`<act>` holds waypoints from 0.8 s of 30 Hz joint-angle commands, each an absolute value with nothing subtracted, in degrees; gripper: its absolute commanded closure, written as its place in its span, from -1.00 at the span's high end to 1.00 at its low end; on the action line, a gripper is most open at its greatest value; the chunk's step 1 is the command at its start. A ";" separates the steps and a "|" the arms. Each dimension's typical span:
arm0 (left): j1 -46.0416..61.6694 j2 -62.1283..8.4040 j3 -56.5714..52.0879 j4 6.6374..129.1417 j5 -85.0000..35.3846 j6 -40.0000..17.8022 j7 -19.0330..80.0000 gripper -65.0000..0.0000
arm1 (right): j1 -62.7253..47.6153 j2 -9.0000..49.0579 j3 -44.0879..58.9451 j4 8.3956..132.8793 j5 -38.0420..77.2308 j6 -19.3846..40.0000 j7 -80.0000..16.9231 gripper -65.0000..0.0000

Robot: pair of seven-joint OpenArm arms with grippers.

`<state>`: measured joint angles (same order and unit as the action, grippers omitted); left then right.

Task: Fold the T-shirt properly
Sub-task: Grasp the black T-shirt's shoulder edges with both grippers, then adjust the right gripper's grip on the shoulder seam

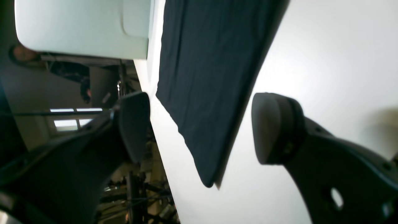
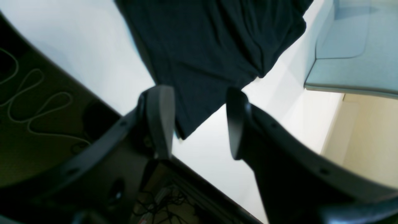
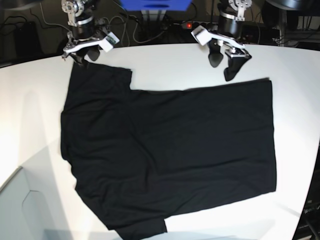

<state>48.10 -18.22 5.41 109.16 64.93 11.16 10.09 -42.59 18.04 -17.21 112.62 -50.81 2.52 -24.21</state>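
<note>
Both grippers hang released — left gripper (image 3: 223, 66), right gripper (image 3: 86, 54) — above the T-shirt (image 3: 170, 155) spread flat across the desk (image 3: 165, 65); a shallow pinch may catch one layer and bunch it.

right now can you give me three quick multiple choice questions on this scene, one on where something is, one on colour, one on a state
1. Where does the T-shirt lie?
A. spread flat on the white table
B. hanging from both arms
C. bunched in a heap on the floor

2. What colour is the side of the T-shirt facing up?
A. white
B. plain black
C. red

3. How do the fingers of the left gripper stand?
A. clamped on the hem
B. shut on nothing
C. open, holding nothing

Answers:
1. A, the base view shows it laid out flat on the tabletop.
2. B, only dark, unprinted fabric shows in every view.
3. C, the left wrist view shows a wide gap between them, with the shirt lying on the table beyond. The right gripper is open too.
</note>
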 commanded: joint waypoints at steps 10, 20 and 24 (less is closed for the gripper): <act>48.31 -18.42 5.32 109.93 65.80 12.88 9.71 -1.00 | -43.12 18.15 -17.19 113.45 -51.56 1.98 -23.69 -0.91; 48.22 -18.07 5.76 110.46 65.36 12.97 15.25 -0.11 | -43.12 18.15 -17.19 113.45 -51.56 1.98 -23.52 0.02; 48.22 -18.51 7.52 110.46 65.80 12.97 17.80 0.28 | -43.12 18.15 -17.19 113.45 -51.56 1.98 -23.52 -0.11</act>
